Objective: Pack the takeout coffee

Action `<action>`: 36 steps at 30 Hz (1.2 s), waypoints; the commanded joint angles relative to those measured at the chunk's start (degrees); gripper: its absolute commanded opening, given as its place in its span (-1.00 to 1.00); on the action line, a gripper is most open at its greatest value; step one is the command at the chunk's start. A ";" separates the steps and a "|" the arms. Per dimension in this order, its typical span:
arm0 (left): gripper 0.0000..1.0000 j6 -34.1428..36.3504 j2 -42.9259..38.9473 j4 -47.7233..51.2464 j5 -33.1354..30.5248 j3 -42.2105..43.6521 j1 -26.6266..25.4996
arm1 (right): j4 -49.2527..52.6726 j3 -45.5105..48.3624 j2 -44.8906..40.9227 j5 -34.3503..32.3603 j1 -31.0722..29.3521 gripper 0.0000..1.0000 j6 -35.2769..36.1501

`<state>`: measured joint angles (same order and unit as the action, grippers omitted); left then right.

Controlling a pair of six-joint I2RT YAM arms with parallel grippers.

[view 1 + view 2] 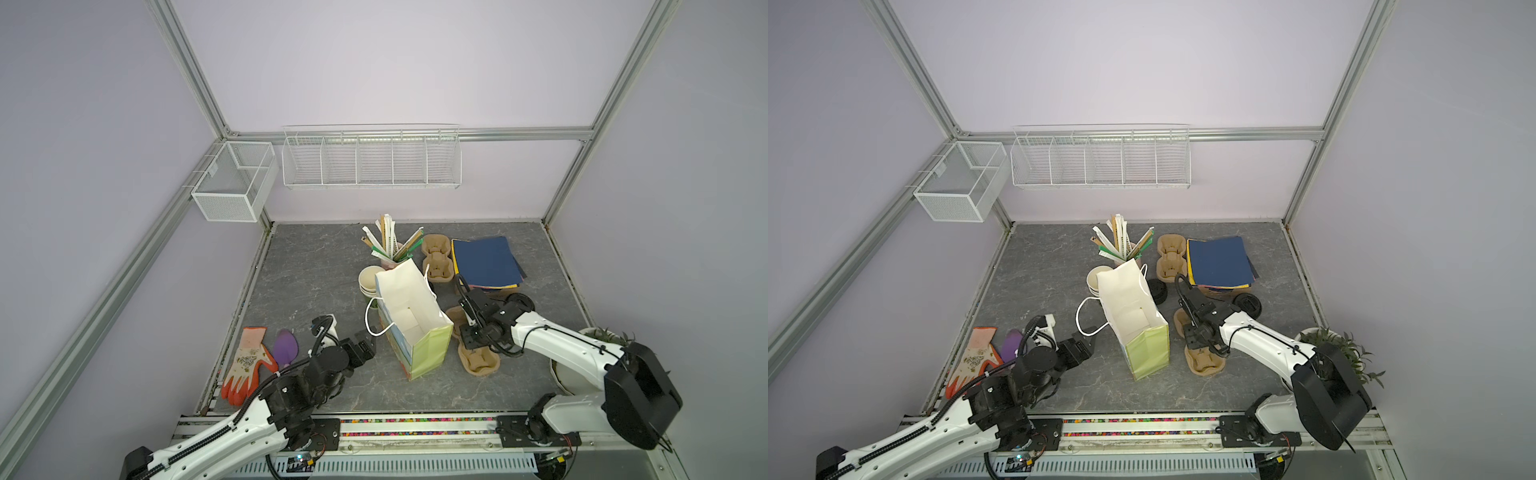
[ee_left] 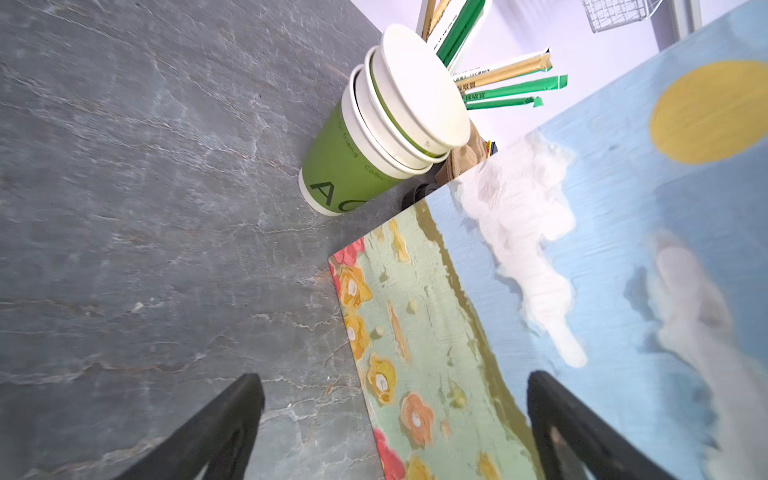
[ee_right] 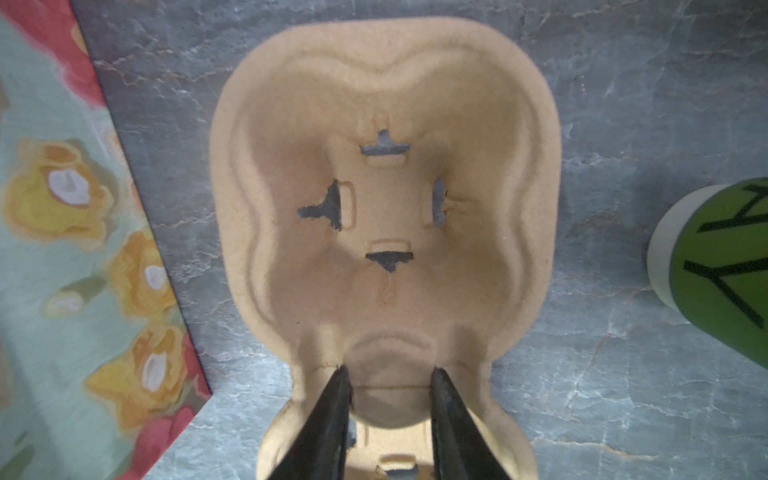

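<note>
takeout coffee [image 1: 1247, 305] only shows its black lid past the right arm, about 2 o'clock from the right gripper [image 3: 388, 374]; that one sits narrow astride the middle hump of the pulp carrier [image 3: 386, 104], can't tell if it's pinching; left gripper [image 2: 395, 376] gapes wide, empty, by the bag [image 2: 582, 291]

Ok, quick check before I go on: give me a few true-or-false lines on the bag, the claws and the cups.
1. The paper bag stands upright, mouth open. True.
2. The left claw is shut on the bag's handle. False: it is open and holds nothing, beside the bag.
3. The right claw has a finger on each side of the pulp cup carrier at its middle ridge. True.
4. The lidded green cup is inside the bag. False: it stands on the table, outside the bag.
5. The stacked green cups wear lids. False: the stack is lidless.
</note>
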<state>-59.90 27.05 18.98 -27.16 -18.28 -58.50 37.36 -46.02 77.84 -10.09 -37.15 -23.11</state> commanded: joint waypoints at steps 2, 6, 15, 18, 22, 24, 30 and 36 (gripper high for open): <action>0.98 1.19 -3.72 11.91 -2.34 -2.08 0.40 | 1.82 0.67 -0.93 -0.36 0.45 -0.34 -0.96; 0.99 1.15 -5.47 15.31 -2.63 -2.87 0.40 | 1.49 0.93 -0.11 -0.12 0.49 -0.16 -1.70; 0.99 1.30 -7.60 18.57 -3.07 -4.55 0.40 | -0.31 1.06 2.48 1.19 0.50 -0.16 -2.26; 1.00 1.95 -8.33 20.22 -3.62 -5.54 0.40 | -0.29 0.95 2.61 1.38 0.57 -0.26 -2.31; 1.00 2.63 -9.68 22.46 -4.20 -6.89 0.39 | 1.05 0.71 0.36 0.97 0.54 -0.36 -2.47; 1.00 3.05 -9.99 24.20 -4.64 -8.22 0.40 | 2.56 0.38 -1.62 0.35 0.58 -0.38 -2.68; 1.00 4.85 -9.52 31.92 -6.99 -15.17 0.40 | 9.63 -2.15 -10.64 -1.88 0.46 -0.41 -3.56; 0.99 7.18 -8.80 36.13 -7.83 -22.27 0.40 | 18.61 -9.78 -20.94 -3.72 0.43 -0.41 -3.52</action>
<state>-54.92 17.96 50.17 -33.47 -38.26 -58.43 49.39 -51.94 60.80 -12.16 -36.84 -25.74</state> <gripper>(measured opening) 0.997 0.302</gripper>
